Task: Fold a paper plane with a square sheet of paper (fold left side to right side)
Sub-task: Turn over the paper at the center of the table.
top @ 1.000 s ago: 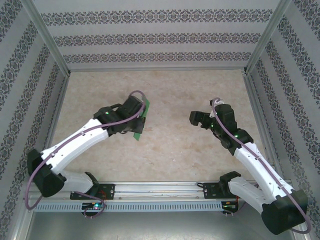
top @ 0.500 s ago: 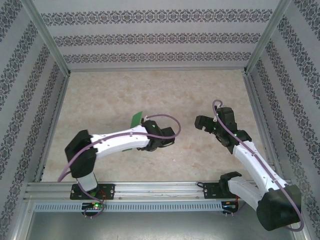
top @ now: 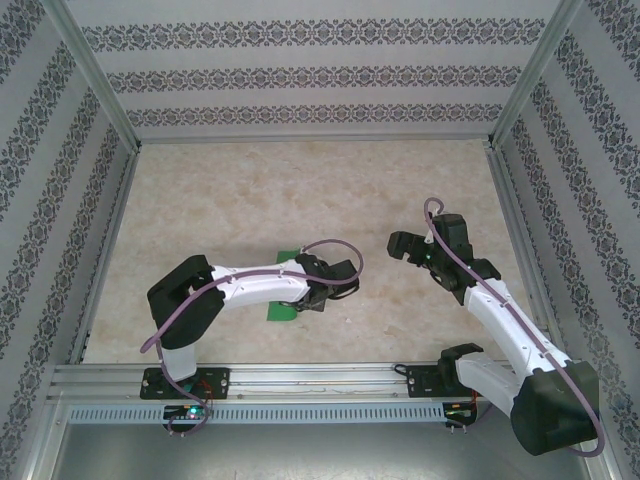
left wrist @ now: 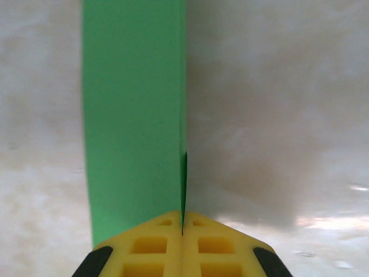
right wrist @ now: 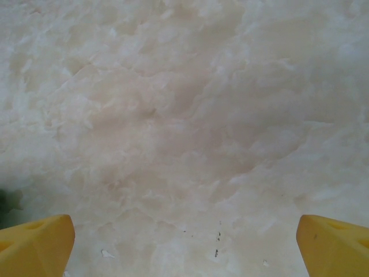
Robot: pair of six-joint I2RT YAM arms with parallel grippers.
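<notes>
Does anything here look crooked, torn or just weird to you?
Nothing looks torn, spilled or damaged. The only slightly odd sight is the green paper: it is pinched at one edge in the shut left hand, and from above the left arm covers most of it. The right hand is open and holds nothing.

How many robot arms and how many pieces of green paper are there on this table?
Arms: 2 (left arm, right arm)
Green paper: 1
Total: 3
</notes>
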